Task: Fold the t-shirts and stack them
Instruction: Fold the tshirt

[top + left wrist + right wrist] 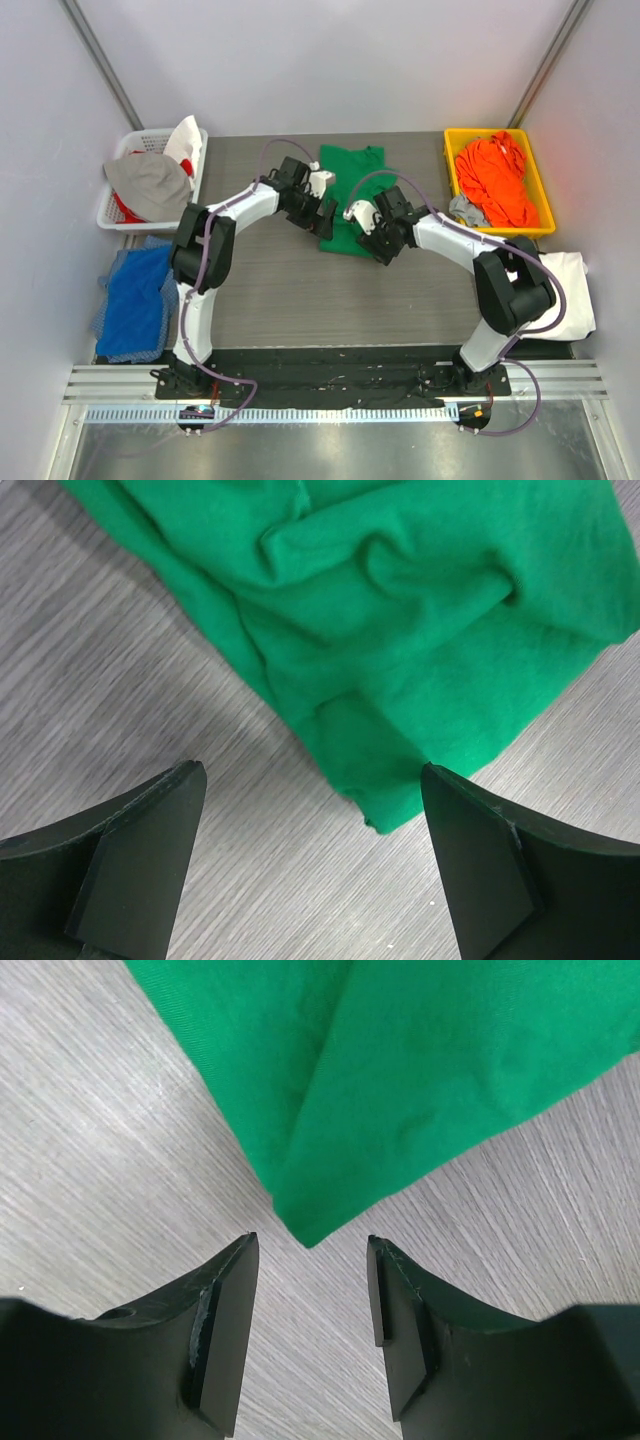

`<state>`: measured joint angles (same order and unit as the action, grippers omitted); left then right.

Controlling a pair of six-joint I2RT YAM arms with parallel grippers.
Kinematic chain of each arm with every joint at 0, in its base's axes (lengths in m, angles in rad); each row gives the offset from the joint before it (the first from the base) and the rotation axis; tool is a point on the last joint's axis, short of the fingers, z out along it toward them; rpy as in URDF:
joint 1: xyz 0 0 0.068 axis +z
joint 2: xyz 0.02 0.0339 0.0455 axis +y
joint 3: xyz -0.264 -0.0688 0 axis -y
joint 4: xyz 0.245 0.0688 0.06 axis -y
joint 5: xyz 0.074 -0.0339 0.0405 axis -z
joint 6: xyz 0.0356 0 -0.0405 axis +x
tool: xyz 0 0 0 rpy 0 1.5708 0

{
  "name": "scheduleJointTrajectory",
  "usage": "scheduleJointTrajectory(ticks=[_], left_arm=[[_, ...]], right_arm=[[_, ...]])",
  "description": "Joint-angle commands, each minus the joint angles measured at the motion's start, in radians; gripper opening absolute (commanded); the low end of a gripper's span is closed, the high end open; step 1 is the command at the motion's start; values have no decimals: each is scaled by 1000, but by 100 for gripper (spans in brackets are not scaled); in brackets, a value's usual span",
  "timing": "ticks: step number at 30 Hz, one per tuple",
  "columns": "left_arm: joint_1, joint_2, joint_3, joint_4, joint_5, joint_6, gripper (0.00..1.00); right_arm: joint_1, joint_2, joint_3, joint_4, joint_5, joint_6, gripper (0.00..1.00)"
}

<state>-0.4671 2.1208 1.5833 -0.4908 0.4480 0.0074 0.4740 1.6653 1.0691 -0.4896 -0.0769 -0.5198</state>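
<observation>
Green t-shirt (348,165) folded, long axis near-far across table (300,300).

Nearer than the green t-shirt (352,168), the table (300,290) lies bare and open to either arm. To the shirt's left, bare wood runs up to the white basket (150,134) heaped with clothes. To its right, it runs up to the yellow bin (451,160) holding the orange t-shirt (495,180). At the shirt's near edge the left gripper (310,772) and right gripper (311,1242), jaws apart, crowd close together.
</observation>
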Motion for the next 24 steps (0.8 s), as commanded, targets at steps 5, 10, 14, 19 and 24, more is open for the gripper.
scheduleJointTrajectory(ticks=[5, 10, 14, 19, 24], left_arm=[[-27, 42, 55, -11, 26, -3, 95], [-48, 53, 55, -12, 32, -3, 95], [-56, 45, 26, -14, 38, -27, 95], [-58, 25, -25, -5, 18, -12, 90], [-56, 37, -28, -8, 26, -12, 79]], right_arm=[[2, 56, 40, 43, -27, 6, 53], [2, 83, 48, 62, -35, 6, 52], [0, 97, 57, 71, -34, 3, 51], [2, 105, 75, 74, -26, -5, 50], [0, 123, 94, 75, -26, -8, 50]])
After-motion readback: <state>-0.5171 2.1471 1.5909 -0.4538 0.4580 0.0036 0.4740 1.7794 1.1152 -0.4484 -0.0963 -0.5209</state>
